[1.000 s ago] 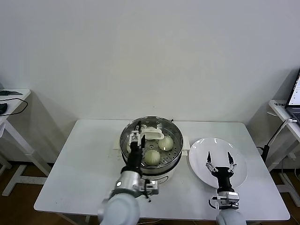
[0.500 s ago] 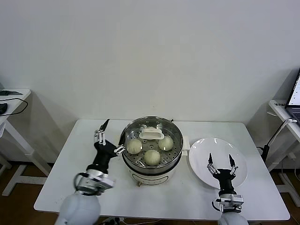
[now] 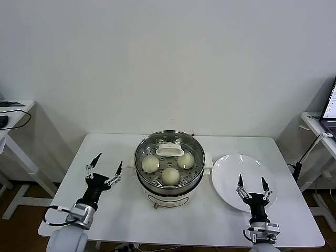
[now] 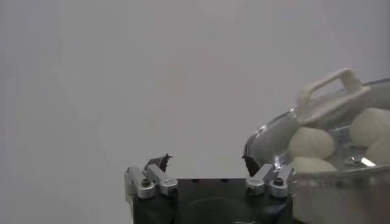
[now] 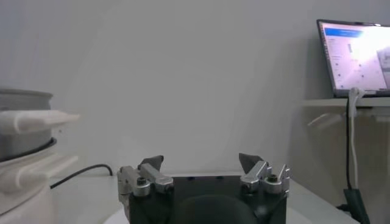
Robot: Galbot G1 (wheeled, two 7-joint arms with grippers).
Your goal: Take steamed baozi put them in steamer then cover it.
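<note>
The steamer (image 3: 169, 185), a shiny steel pot on a white base, stands mid-table. Three cream-white baozi (image 3: 169, 175) lie on its perforated tray. The clear glass cover (image 3: 169, 151) sits on the pot, its white handle at the centre. In the left wrist view the cover's handle (image 4: 329, 91) and baozi (image 4: 312, 142) show under the glass. My left gripper (image 3: 105, 169) hovers open and empty to the left of the steamer, apart from it (image 4: 205, 161). My right gripper (image 3: 252, 186) is open and empty over the front of the white plate (image 5: 201, 160).
An empty white plate (image 3: 231, 168) lies right of the steamer. The steamer's side (image 5: 18, 140) and a dark cable (image 5: 85, 173) show in the right wrist view. A laptop (image 5: 359, 58) stands on a side table at right; another side table (image 3: 13, 113) is far left.
My left gripper has drawn back from the cover's handle over the steamer, out to the left and down towards the table. The right gripper has slipped slightly toward the table's front edge.
</note>
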